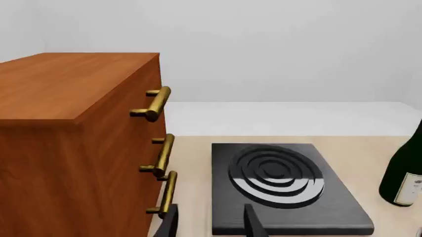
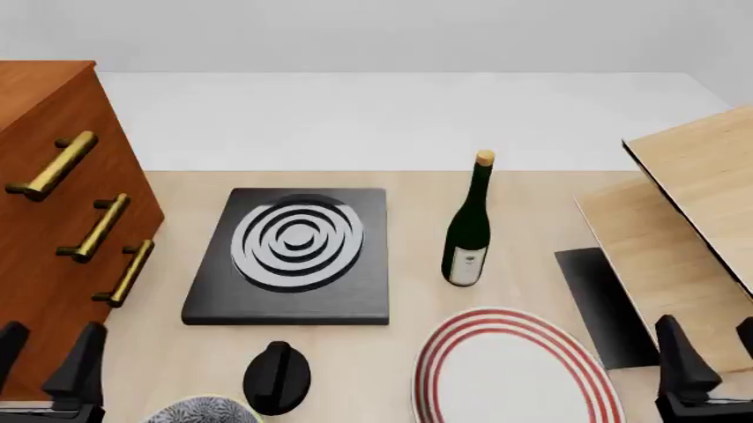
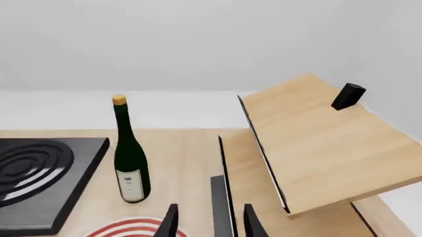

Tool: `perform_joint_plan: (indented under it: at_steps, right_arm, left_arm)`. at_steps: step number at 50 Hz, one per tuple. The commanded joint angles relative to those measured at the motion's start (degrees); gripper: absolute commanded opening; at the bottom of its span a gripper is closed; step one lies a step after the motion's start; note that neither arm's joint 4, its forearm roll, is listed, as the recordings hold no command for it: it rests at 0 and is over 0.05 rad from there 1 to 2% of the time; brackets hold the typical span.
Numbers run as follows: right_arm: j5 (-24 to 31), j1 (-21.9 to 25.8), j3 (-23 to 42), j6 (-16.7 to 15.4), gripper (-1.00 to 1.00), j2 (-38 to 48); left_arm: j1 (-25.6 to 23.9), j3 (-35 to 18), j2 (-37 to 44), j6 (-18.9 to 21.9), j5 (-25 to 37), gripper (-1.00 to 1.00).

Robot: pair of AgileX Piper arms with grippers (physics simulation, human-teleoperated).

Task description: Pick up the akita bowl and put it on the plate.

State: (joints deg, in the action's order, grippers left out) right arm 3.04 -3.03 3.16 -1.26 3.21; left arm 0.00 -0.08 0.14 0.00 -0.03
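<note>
Pale wood makes up the smooth table (image 2: 412, 198), and behind it is a plain white floor and a grey-white wall. In the front view, a flat black square stove (image 2: 289, 256) lies near the middle, with round grey-white rings that curl like a snail shell. At about 9 o'clock stands a red-brown wooden cabinet (image 2: 48, 220) with three shiny gold bar handles. Just to the right of the stove, at about 3 o'clock from it, a tall dark glass bottle (image 2: 467, 236) stands upright, with a yellow cap and a white label. Light wooden boards (image 2: 694, 211) lean at a tilt at the right edge, over a flat dark panel. The plate (image 2: 513, 374) is big, round and white with red rings near its rim, and it lies flat at about 5 o'clock, empty. The akita bowl (image 2: 203, 411) peeks in at about 7 o'clock on the bottom edge, round with a busy dark-and-white flower pattern; only its top shows. A small black knob (image 2: 277, 377) sits just beside it, between bowl and plate. The left gripper (image 2: 45, 374) hangs low near the bowl with its two black fingers apart, holding nothing. The right gripper (image 2: 718, 357) is at the lower right, fingers also spread, holding nothing.
</note>
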Motion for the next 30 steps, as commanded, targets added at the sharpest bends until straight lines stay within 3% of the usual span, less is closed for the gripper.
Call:
perform_joint_plan:
  at_steps: [1,8,16,21,23,27,30]
  right_arm:
    - [-3.34,4.05,-2.95,1.69,1.00,-2.84]
    - [-2.62,3.75,-2.02,2.78,1.00,-3.16]
    - [1.34,3.83,2.54,1.35,1.00,-3.08]
    - [3.08,4.65,4.32,2.87,1.00,-2.91]
    - [3.06,4.58,6.34,5.78,1.00,-3.16]
    - [5.46,6.29,7.86,3.04,1.00,-2.67]
    - [4.21,6.68,8.27,4.27,1.00,1.42]
  left_arm:
    - [0.00,-0.17,0.28,-0.02,-0.08,1.00]
    - [0.00,-0.16,0.30,-0.01,-0.07,1.00]
    - [0.00,-0.17,0.29,-0.01,-0.07,1.00]
    - [0.00,-0.16,0.29,-0.02,-0.07,1.00]
    - [-0.01,-0.16,0.30,-0.01,-0.07,1.00]
    - [0.01,-0.17,0.28,-0.01,-0.08,1.00]
    - [-0.01,-0.16,0.30,-0.01,-0.07,1.00]
